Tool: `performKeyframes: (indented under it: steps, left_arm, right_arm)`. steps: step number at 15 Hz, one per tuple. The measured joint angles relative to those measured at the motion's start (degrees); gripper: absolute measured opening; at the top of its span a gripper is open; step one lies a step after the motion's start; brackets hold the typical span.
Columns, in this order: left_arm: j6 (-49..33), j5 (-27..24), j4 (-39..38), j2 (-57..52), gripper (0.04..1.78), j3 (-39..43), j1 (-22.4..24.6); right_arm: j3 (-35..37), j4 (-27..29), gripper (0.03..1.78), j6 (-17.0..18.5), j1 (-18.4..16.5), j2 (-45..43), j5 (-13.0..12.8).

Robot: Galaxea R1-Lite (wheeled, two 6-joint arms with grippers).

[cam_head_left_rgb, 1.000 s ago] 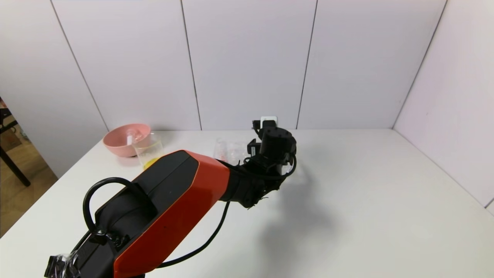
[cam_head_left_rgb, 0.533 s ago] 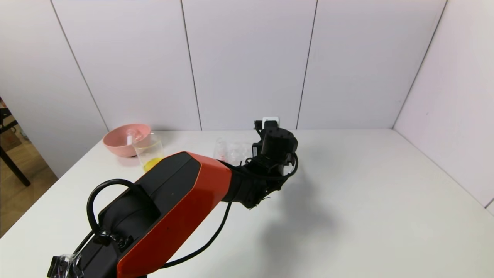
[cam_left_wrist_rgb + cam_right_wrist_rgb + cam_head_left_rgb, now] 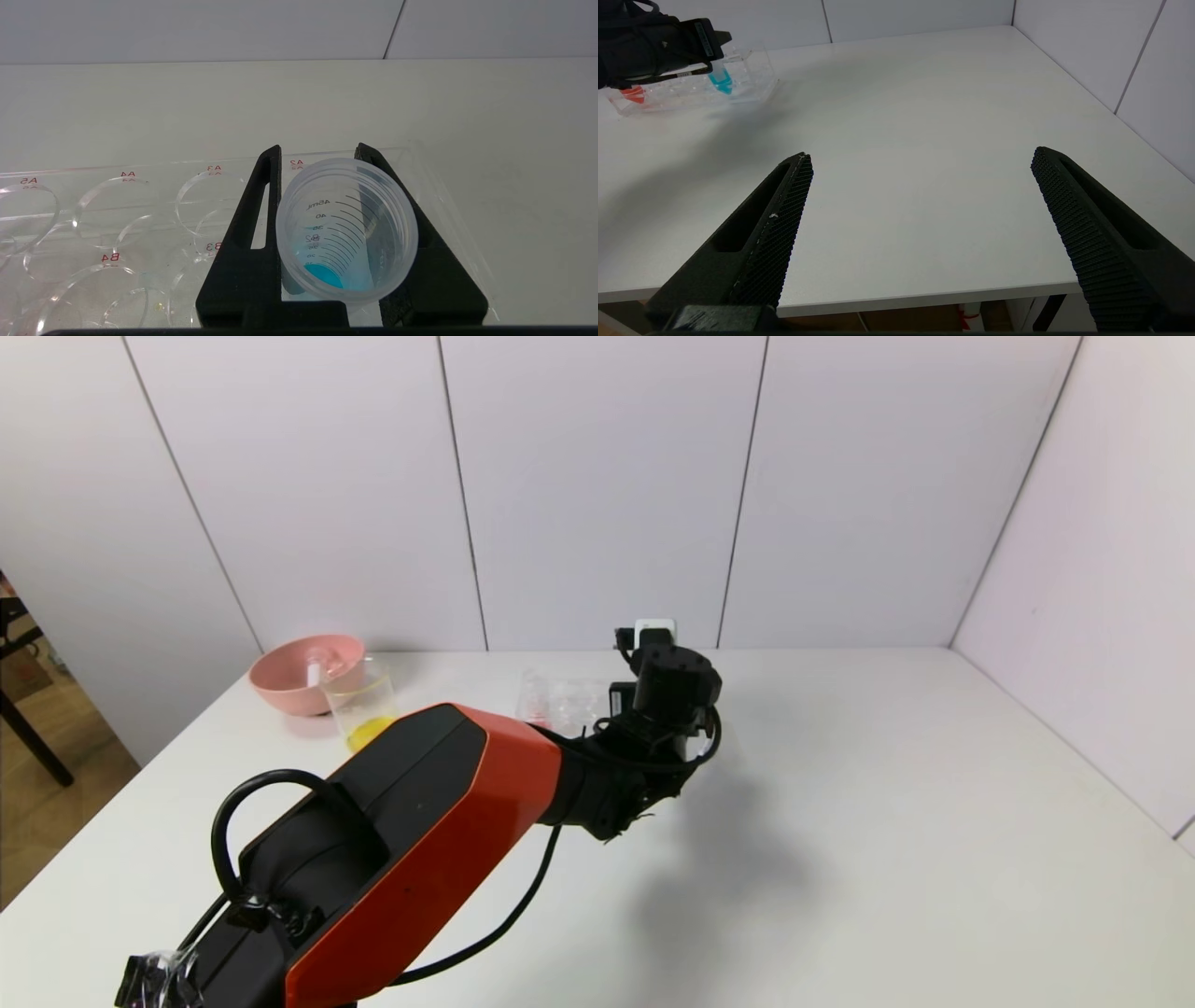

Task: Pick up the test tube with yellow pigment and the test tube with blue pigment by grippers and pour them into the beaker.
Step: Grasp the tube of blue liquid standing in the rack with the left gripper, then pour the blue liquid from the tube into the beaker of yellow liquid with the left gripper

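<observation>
White tabletop [image 3: 924,140]: left gripper [image 3: 343,233] clamps the clear graduated test tube with blue pigment [image 3: 345,233], standing in a clear plastic rack [image 3: 140,210]; right gripper [image 3: 920,224] gapes wide, holding nothing.

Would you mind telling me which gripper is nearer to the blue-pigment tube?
Left. The left gripper is shut around the test tube with blue pigment in the rack; the right gripper hangs open well away, near the table's front edge.
</observation>
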Motion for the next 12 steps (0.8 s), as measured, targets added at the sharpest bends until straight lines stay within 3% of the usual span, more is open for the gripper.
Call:
performKeyframes:
  steps: [12]
  left_arm:
    - [0.63, 0.65, 7.61, -5.05, 0.55, -1.34, -1.55]
  right_arm:
    - [0.0, 0.0, 1.71, 0.02, 0.0, 0.0, -0.02]
